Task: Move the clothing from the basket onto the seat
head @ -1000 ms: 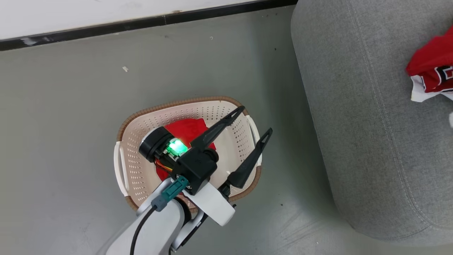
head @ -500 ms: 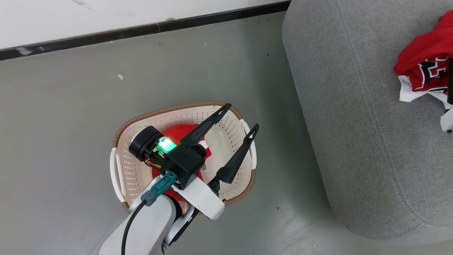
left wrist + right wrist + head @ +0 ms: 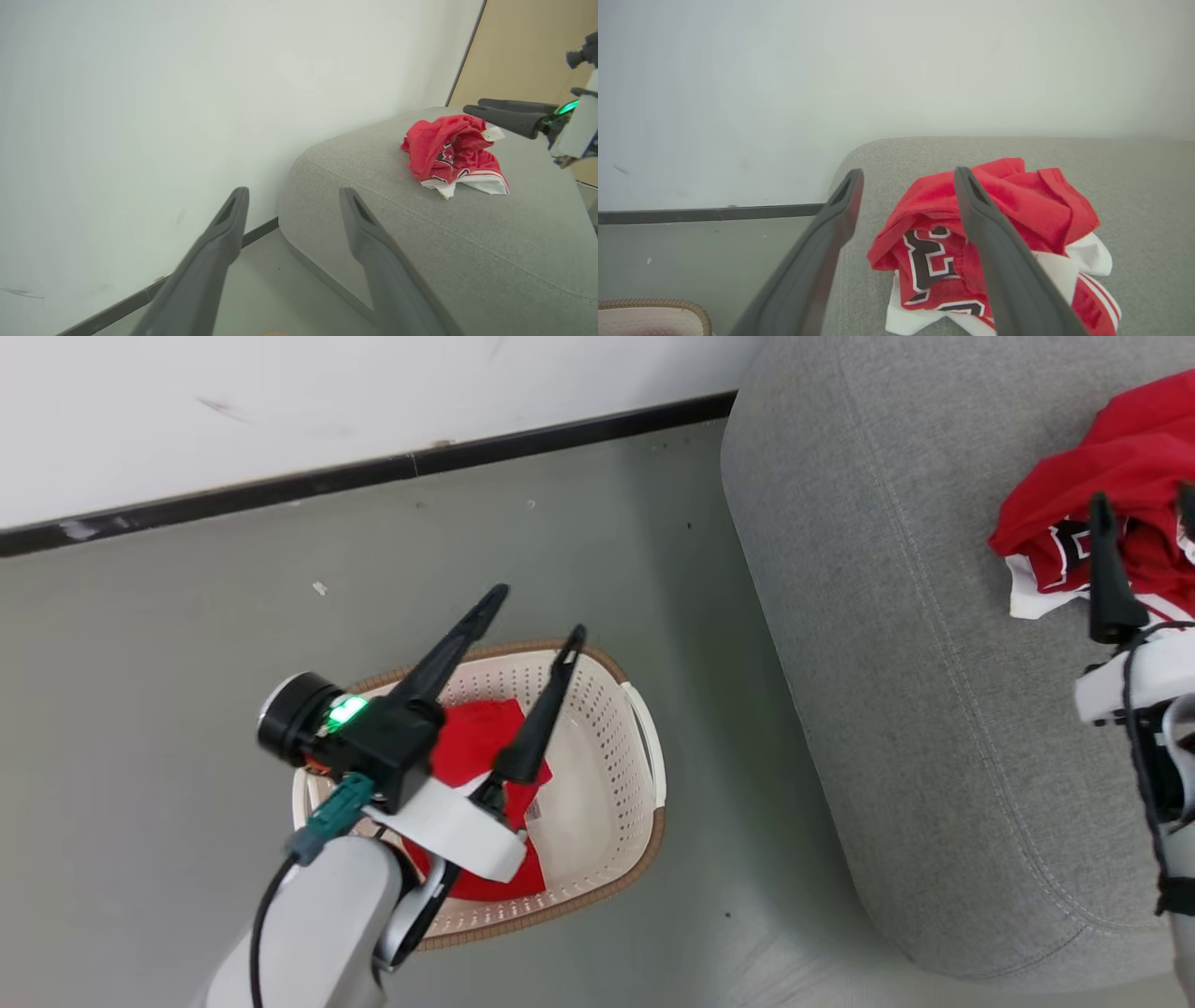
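1. Head view: my left claw [image 3: 541, 609] hangs over the cream basket [image 3: 644, 747], fingers spread wide and gripping nothing. A red garment [image 3: 476, 747] lies inside the basket beneath it.
2. My right claw [image 3: 1144, 497] is spread wide too and empty, over the crumpled red jersey [image 3: 1139, 439] lying on the grey sofa [image 3: 887, 663].
3. Right wrist view: the jersey's lettering shows between those fingers. I cannot tell whether a tip touches the fabric.
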